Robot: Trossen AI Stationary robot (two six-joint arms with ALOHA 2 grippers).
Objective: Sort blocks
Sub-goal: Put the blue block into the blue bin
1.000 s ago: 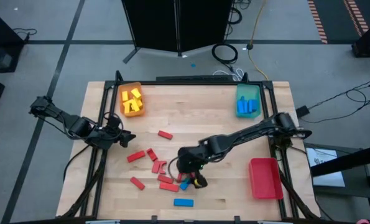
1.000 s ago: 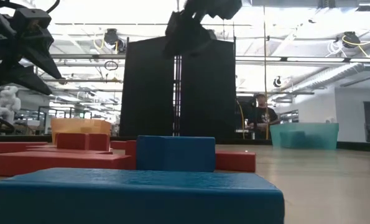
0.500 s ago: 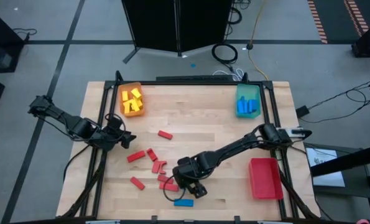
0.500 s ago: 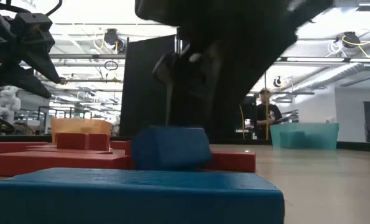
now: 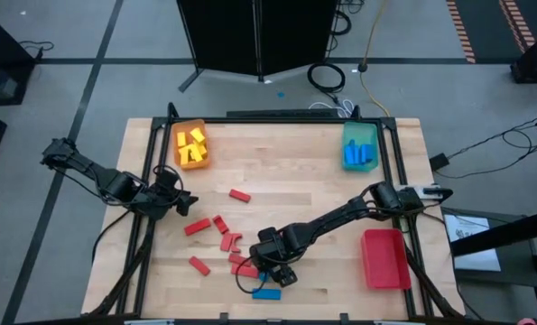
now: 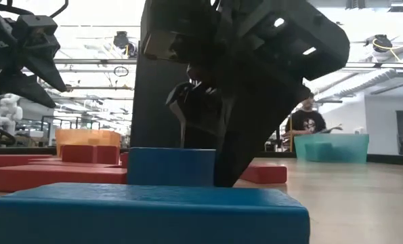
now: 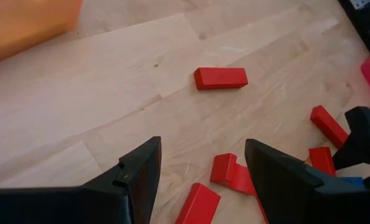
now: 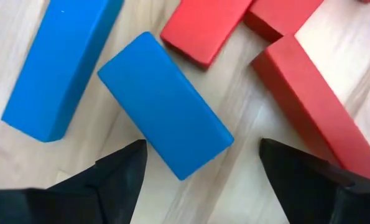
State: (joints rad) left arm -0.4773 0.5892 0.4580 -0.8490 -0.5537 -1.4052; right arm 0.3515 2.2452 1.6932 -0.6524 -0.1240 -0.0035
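Note:
My right gripper (image 5: 273, 271) (image 6: 208, 135) (image 8: 200, 149) is open and low over the near middle of the table. Its fingers stand on either side of a blue block (image 8: 163, 102) (image 6: 171, 166) that lies flat on the wood. A second blue block (image 5: 266, 293) (image 8: 60, 68) (image 6: 147, 213) lies beside it, closer to the near edge. Several red blocks (image 5: 223, 239) (image 8: 309, 106) (image 7: 221, 78) are scattered left of the gripper. My left gripper (image 5: 182, 200) (image 7: 203, 146) is open and hovers over the table's left side, holding nothing. My right gripper comes at the blue block from above, pointing down, with one finger (image 8: 119, 177) close to the block's long side (image 8: 144, 137) and the other finger (image 8: 303, 180) apart from it. I cannot tell whether the near finger touches the block, which lies flat on the table.
An orange tray (image 5: 190, 144) with yellow blocks sits at the far left corner. A teal tray (image 5: 359, 146) with blue blocks sits at the far right, and a red tray (image 5: 384, 259) near the right edge. A person (image 6: 309, 122) stands in the room behind.
My right gripper has moved toward the near edge and come down around the blue block. The block tipped half a second ago. It now lies flat again, shifted a little to the left in the low view.

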